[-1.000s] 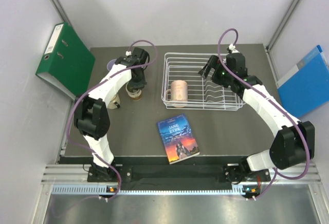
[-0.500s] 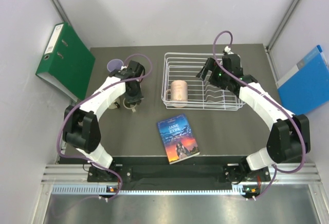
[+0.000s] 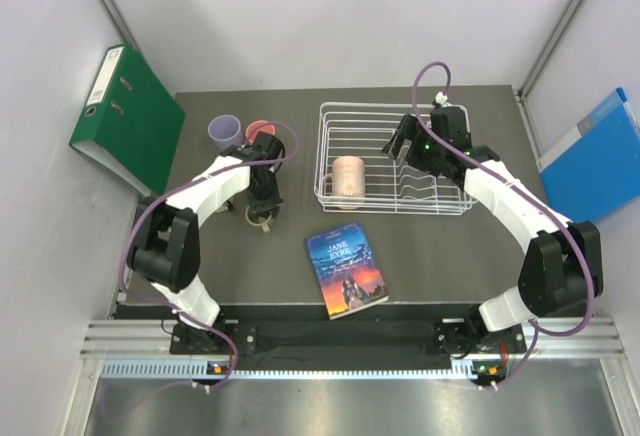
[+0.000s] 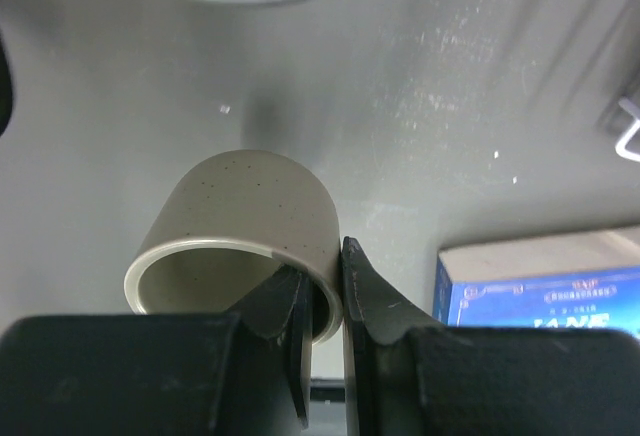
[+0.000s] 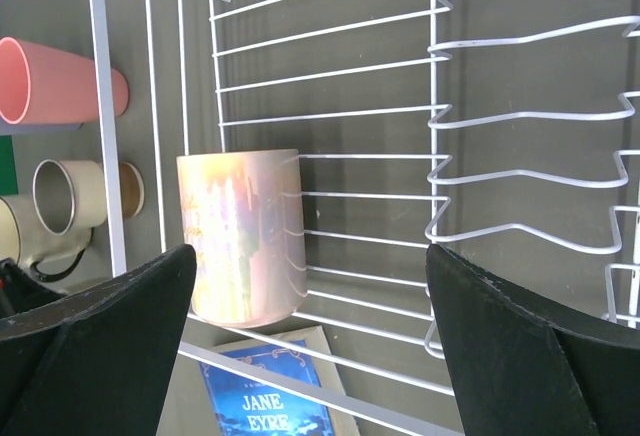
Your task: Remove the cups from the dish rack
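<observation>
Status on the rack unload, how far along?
Done: the lilac cup and pink cup stand on the table, left of the rack. In hand: the left hand pinches the rim of the beige mug outside the rack; whether it rests on the table is unclear. Left: the peach mug sits in the rack, with the right hand open over the rack.

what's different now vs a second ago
The left gripper, shut on the rim of the beige mug, drew back toward the near edge with it, uncovering the lilac tumbler and salmon cup. The right gripper, open, stayed nearly still over the dish rack. The peach mug and book stayed put.
</observation>
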`<state>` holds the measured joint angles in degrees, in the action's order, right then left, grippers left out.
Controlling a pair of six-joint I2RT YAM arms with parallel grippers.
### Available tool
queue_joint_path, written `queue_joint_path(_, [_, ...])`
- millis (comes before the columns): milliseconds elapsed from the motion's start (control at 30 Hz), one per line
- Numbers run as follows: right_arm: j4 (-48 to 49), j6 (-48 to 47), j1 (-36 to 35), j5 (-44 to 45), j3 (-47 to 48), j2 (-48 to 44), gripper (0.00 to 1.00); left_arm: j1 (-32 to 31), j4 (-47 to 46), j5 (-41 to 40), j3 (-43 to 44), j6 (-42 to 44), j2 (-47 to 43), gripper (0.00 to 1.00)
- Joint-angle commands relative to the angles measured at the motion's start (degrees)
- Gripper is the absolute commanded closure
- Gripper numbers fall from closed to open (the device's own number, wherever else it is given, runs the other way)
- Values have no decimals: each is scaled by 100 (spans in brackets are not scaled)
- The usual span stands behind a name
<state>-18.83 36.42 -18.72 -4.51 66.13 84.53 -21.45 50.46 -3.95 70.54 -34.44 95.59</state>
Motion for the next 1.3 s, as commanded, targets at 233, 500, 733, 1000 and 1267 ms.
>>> queue_joint_path(233, [-59,-109,-62,170,295,-42,4,97,-511,-54,-208,86,521,100])
queue_joint_path(500, [-33,-118,-62,161,260,46,4,106,-423,-220,-146,130,390,88])
queue_joint_path(733, [-7,-127,-53,135,287,125,4,97,-142,-448,29,121,12,44])
queue_joint_path(1000, [11,-127,-70,100,322,73,4,36,315,-634,407,86,-567,38])
queue_joint_path(1267, [-103,-416,-245,573,348,-130,1,-640,615,-1301,1295,86,-1392,1])
